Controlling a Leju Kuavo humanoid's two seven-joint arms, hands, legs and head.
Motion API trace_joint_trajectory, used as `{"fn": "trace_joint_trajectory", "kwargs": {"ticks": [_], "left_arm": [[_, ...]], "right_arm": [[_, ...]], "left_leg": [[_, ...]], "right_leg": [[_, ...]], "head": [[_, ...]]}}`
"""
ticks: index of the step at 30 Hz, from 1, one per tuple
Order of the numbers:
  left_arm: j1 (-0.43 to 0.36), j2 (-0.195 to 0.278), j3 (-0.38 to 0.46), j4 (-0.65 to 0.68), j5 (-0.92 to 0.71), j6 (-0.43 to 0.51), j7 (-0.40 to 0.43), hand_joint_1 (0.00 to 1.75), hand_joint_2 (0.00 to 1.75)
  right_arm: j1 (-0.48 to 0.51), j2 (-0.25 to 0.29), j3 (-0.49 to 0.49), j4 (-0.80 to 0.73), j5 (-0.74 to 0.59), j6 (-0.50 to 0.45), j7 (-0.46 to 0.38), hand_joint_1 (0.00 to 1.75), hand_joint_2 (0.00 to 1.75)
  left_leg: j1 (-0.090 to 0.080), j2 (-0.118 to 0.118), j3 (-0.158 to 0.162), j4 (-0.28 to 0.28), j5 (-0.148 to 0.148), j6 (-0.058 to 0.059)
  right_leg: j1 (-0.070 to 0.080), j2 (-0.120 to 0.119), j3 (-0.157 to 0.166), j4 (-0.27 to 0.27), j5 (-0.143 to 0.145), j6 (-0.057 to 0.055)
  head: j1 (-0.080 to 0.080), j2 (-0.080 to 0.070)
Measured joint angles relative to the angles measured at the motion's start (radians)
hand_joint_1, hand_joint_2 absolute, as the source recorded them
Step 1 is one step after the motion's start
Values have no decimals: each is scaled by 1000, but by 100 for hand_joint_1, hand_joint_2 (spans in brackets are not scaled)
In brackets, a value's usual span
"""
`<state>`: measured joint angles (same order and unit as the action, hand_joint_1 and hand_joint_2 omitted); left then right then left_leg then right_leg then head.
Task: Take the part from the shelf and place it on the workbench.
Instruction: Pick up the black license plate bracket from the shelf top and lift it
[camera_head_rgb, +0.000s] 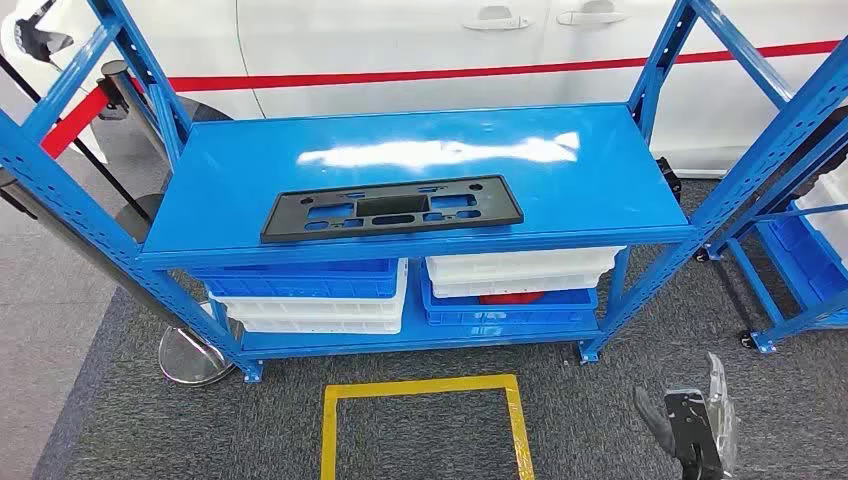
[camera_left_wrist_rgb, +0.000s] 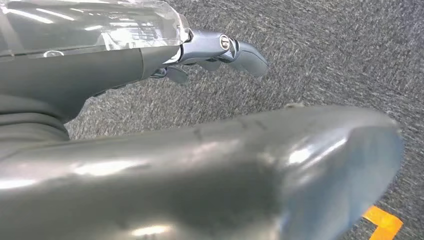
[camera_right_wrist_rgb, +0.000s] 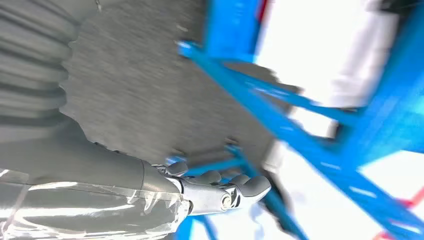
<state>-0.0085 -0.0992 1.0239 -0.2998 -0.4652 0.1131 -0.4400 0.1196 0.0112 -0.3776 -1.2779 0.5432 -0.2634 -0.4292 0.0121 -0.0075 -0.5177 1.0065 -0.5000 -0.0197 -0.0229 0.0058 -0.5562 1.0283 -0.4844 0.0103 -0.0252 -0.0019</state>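
1. My right hand (camera_head_rgb: 695, 425) hangs low over the grey carpet, holding nothing. In the right wrist view its fingers (camera_right_wrist_rgb: 240, 186) reach forward, lightly curved and close side by side, with nothing between them.

2. My left hand (camera_left_wrist_rgb: 215, 52) points down at the carpet. Its fingertips (camera_left_wrist_rgb: 250, 57) are loosely curved and hold nothing; I cannot tell how far they spread.

3. The part is a flat black plastic mounting plate (camera_head_rgb: 392, 208) with several cut-out openings. It lies on the top deck of the blue steel shelf (camera_head_rgb: 250, 160), near the front edge, well ahead of and above both sets of fingers.

4. Its long axis runs side to side, almost parallel to the shelf's front edge. The end toward my right fingers sits slightly farther back. It lies face up, flat on the deck.

5. The step in hand, as I judge it, is the reach. I would raise both hands to deck height and come in from the front, one at each short end.

6. The plate is thin and flat, so fingers may slide over it. I would hook fingertips under the front edge and lift level.

7. Stacked blue and white bins (camera_head_rgb: 320, 295) sit on the lower deck, below the plate.
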Motion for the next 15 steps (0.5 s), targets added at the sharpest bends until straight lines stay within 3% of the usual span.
{"fn": "trace_joint_trajectory", "kwargs": {"ticks": [8,15], "left_arm": [[-9,-6,44,11,-38,-12,-25,0,0],[-19,-7,87,21,-78,-28,-54,0,0]], "right_arm": [[21,-63,163,-214,6,-67,-20,0,175],[36,-126,343,-401,47,-103,-8,0,175]], "left_leg": [[0,0,0,2,-1,1],[-5,0,-6,10,-3,17]], "right_leg": [[-2,0,0,-1,0,1],[-8,0,0,-6,5,14]], "head": [[0,0],[0,0]]}}
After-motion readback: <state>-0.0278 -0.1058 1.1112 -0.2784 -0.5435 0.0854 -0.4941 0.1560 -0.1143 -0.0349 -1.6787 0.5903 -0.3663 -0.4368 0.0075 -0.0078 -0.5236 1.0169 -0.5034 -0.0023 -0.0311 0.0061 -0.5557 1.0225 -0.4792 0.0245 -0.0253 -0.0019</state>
